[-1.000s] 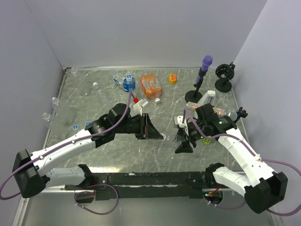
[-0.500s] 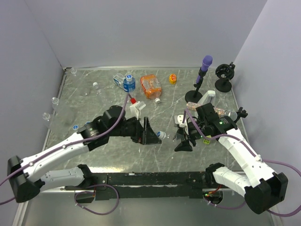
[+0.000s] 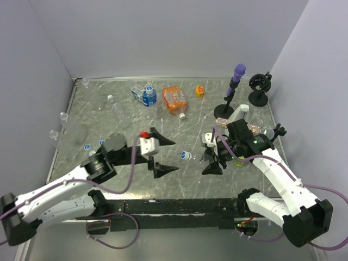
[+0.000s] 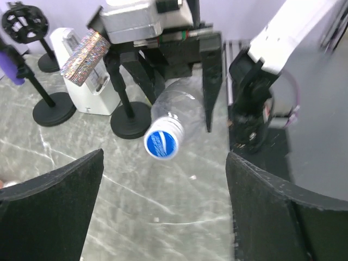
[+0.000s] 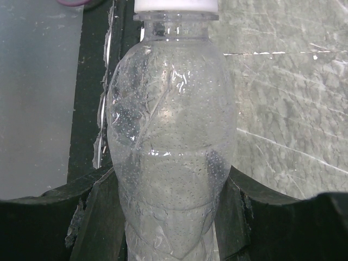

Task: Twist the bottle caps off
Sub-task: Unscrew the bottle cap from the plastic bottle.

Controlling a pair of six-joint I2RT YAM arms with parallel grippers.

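Note:
My right gripper (image 3: 213, 159) is shut on a clear bottle (image 5: 171, 152), which it holds lying level above the table with the neck pointing left. Its bottle cap (image 3: 186, 155) has a blue top and a white side; it sits on the neck and faces my left gripper (image 3: 170, 156). In the left wrist view the cap (image 4: 163, 142) hangs ahead of my wide-open left gripper (image 4: 163, 217), clear of both fingers (image 4: 51, 209). The right wrist view shows the cap's white rim (image 5: 175, 5) at the top edge. Two loose blue caps (image 3: 87, 146) lie at the left.
Several clear bottles (image 3: 63, 116) line the left wall. A blue-labelled bottle (image 3: 147, 95), an orange bottle (image 3: 174, 99), a yellow cap (image 3: 199, 91) and a white cap (image 3: 182, 115) lie at the back. A purple-topped stand (image 3: 234, 87), a black stand (image 3: 259, 89) and a white block (image 3: 239, 114) are at the back right.
My left gripper opened off the blue cap and drew back to the left, toward its base. The cap stays on the bottle. The right arm has not moved.

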